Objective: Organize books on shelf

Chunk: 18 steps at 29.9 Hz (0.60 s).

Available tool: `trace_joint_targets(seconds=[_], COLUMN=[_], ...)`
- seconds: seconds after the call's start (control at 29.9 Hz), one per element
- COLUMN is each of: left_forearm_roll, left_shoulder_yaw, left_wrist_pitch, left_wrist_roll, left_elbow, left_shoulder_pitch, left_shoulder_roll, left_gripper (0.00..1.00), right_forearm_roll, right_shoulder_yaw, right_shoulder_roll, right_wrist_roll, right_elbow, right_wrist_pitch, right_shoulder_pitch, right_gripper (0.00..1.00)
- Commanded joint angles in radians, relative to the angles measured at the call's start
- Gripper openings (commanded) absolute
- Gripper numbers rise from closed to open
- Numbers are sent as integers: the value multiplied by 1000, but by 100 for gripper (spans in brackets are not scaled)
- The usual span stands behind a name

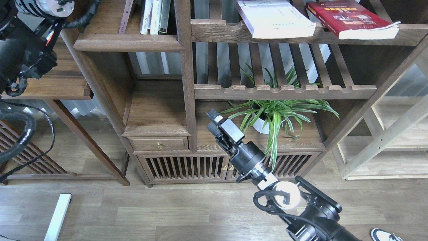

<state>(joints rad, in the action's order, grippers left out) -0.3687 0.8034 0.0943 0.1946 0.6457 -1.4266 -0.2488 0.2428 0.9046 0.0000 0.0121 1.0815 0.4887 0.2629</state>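
Lying flat on slats, thick white book [276, 18] and red book [351, 18]; jaws' state unclear.

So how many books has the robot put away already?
One maybe: a dark book leans on the solid shelf beside slim volumes. Nothing is in hand; the right gripper holds nothing. The white book and red book still lie flat on the slatted shelf.
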Motion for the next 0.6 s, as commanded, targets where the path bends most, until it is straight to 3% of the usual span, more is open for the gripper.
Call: trace_joint_targets(seconds=[0.0, 0.37, 0.57], left_forearm_roll=[13, 105, 106], left_shoulder_yaw=[3, 32, 143], left_wrist_pitch=[54, 88, 137], left_wrist_roll=[11, 40, 45], left_elbow=[44, 373, 476], left_shoulder_pitch=[17, 204, 302], left_shoulder_roll=[-43, -239, -247], left_gripper=[42, 48, 50], right_forearm_roll=[4, 7, 7], right_shoulder_yaw=[28, 92, 93], right_shoulder_roll=[0, 0, 0], right_wrist_roll=[-1, -14, -14], right_elbow=[6, 74, 109], right_wrist_pitch=[0, 0, 0], right_shoulder_pitch=[7, -17, -65], right_gripper=[98, 97, 97])
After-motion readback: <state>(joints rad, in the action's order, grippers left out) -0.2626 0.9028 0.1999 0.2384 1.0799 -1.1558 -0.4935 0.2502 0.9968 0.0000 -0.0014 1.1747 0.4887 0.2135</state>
